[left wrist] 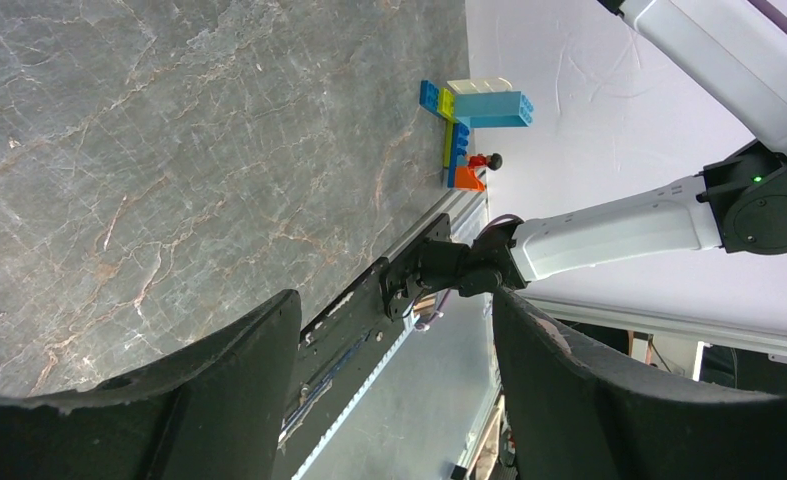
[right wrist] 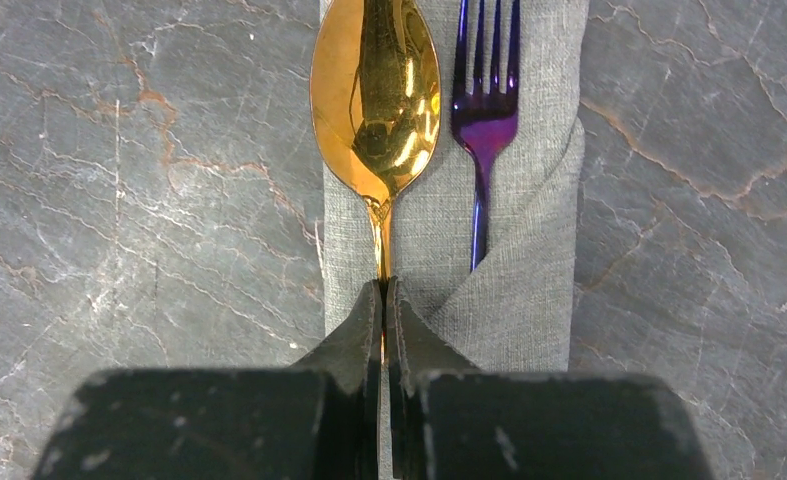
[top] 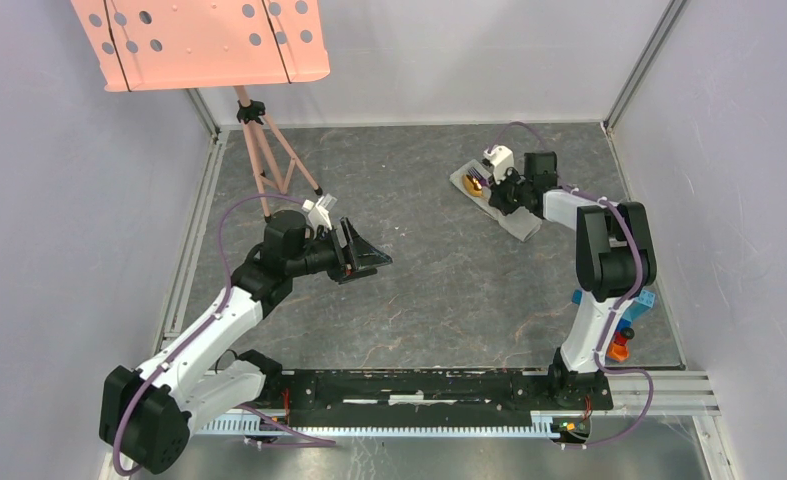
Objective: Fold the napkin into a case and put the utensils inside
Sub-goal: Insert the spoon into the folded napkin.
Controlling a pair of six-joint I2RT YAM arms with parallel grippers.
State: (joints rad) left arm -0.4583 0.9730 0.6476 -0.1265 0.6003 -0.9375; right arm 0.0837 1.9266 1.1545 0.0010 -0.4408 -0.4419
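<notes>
Two utensils (right wrist: 484, 120) are laid on the grey case (right wrist: 529, 290), far right; the gold spoon (right wrist: 375, 95) is clenched at its handle by the right gripper (right wrist: 384, 288), the left gripper (left wrist: 394, 300) is spread, empty

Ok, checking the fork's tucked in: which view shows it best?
Right wrist view: the fork lies close up, handle slipping under the napkin fold. Top external shows it tiny and blurred; left wrist shows none of it.

The spoon (right wrist: 374, 100) handle vanishes between the right gripper (right wrist: 383, 300) fingertips, can't tell if it's actually pinched. Just right of them the fork (right wrist: 484, 110) stem dips under the case (right wrist: 529, 280) fold. The 2 heads get clipped up top.
</notes>
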